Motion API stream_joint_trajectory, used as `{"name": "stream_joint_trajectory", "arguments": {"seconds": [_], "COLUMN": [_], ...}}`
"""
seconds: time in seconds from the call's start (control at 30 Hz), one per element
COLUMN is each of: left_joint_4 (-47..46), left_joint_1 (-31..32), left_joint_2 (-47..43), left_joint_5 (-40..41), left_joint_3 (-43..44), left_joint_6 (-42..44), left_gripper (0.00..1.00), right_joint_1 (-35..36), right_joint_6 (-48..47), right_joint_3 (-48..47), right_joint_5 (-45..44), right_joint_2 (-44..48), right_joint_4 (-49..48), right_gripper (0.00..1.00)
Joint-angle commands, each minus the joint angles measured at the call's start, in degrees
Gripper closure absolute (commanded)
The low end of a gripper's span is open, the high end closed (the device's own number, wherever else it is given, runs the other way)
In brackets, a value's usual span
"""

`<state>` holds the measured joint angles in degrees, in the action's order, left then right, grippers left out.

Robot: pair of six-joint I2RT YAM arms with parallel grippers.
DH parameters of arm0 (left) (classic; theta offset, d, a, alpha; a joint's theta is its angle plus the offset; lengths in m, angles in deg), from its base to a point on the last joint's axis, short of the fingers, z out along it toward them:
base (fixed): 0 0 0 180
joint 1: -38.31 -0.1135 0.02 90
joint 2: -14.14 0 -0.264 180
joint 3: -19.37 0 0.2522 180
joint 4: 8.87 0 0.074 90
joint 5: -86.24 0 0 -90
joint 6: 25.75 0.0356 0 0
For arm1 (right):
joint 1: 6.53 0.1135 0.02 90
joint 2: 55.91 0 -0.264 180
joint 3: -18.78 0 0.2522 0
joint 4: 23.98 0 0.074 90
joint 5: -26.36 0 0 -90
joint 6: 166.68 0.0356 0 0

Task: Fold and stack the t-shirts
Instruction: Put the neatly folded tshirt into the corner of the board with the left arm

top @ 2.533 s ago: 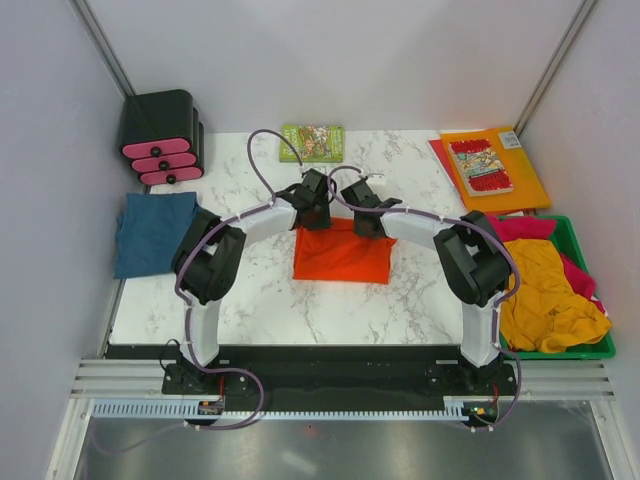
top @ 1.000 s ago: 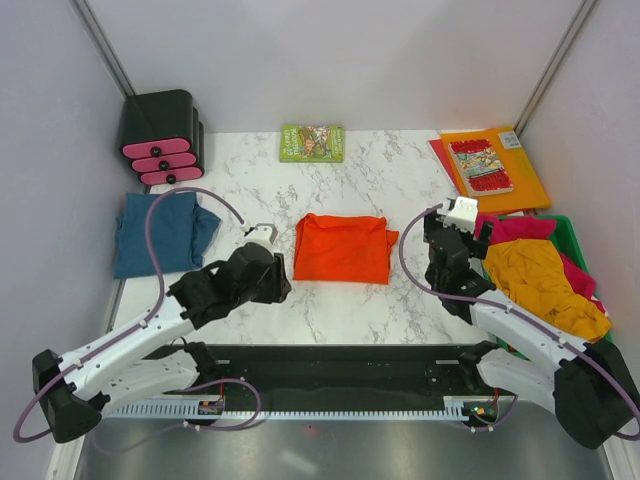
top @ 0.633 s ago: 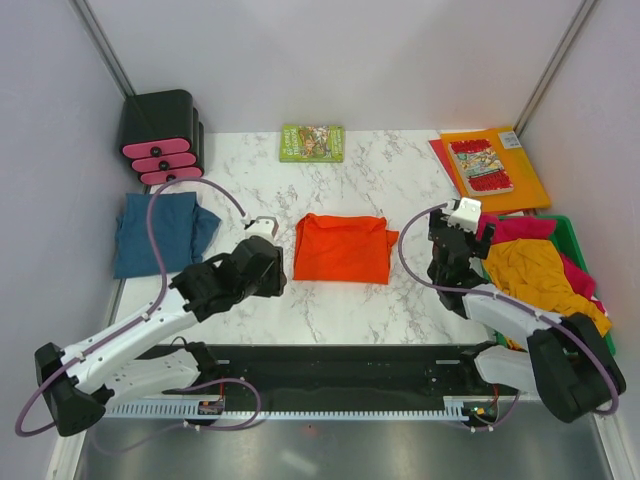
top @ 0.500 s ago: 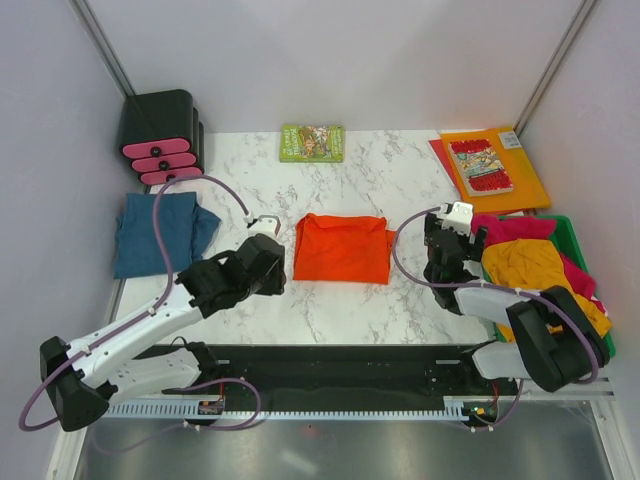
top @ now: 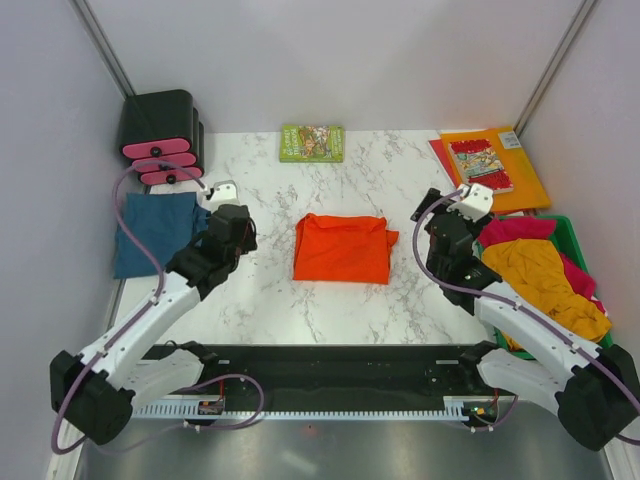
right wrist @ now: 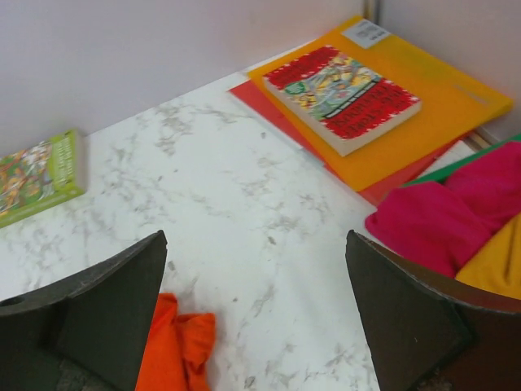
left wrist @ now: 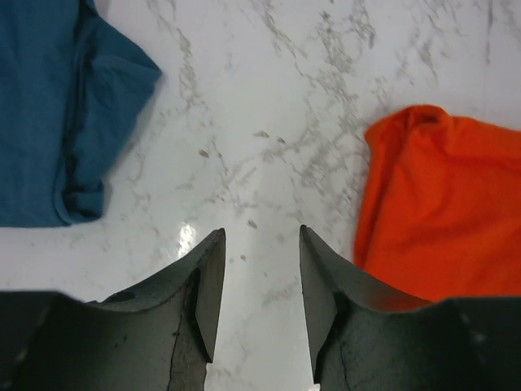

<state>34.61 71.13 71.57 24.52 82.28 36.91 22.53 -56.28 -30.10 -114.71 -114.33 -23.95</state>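
- Left gripper [left wrist: 259, 232] hovers over bare marble-patterned table [top: 270, 300], its jaws a modest gap apart and holding nothing. It sits just left of the folded bright orange-red cloth t-shirt [top: 342, 248].
- Right gripper [right wrist: 254, 244] has its jaws spread wide and is likewise empty, raised to the right of the orange-red shirt and aimed toward the far right corner.
- The orange-red shirt lies as a neat flat rectangle at the table's middle, so its folding looks done.
- A teal-blue cloth t-shirt [top: 150, 232] lies well to the left of the orange-red shirt, flattened and roughly folded with one sleeve edge bunched. The two are apart, so nothing is stacked yet.
- Judging by this, the task is less than half done: stacking remains, and two more shirts need folding.
- A green plastic bin [top: 575, 232], right of the orange-red shirt, holds a crumpled mustard-yellow t-shirt [top: 545, 290] heaped over a magenta-pink one [top: 520, 228].
- A black drawer unit with pink fronts [top: 160, 135], far left of the orange-red shirt, has its drawers shut; the contents cannot be seen.
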Motion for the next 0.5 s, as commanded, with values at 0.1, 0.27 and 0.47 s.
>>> {"name": "stream_joint_trajectory", "arguments": {"seconds": [0.1,0.27,0.47], "left_joint_4": [-33.0,-54.6,-81.5], "left_joint_1": [-9.9,-17.4,-19.7], "left_joint_2": [12.1,11.9,16.4], "left_joint_5": [3.5,-1.7,-11.8], "left_joint_3": [-9.2,-21.0,-31.2], "left_joint_6": [19.2,24.4,34.0], "left_gripper": [0.53,0.63,0.54], "right_joint_1": [10.4,20.2,24.7], "right_joint_6": [1.8,5.1,4.8], "right_joint_3": [-4.2,-4.4,-3.4], "right_joint_5": [6.2,6.4,6.0], "right_joint_2": [2.2,5.1,8.4], "right_joint_4": [12.1,17.6,20.9], "right_gripper": [0.02,0.02,0.02]}}
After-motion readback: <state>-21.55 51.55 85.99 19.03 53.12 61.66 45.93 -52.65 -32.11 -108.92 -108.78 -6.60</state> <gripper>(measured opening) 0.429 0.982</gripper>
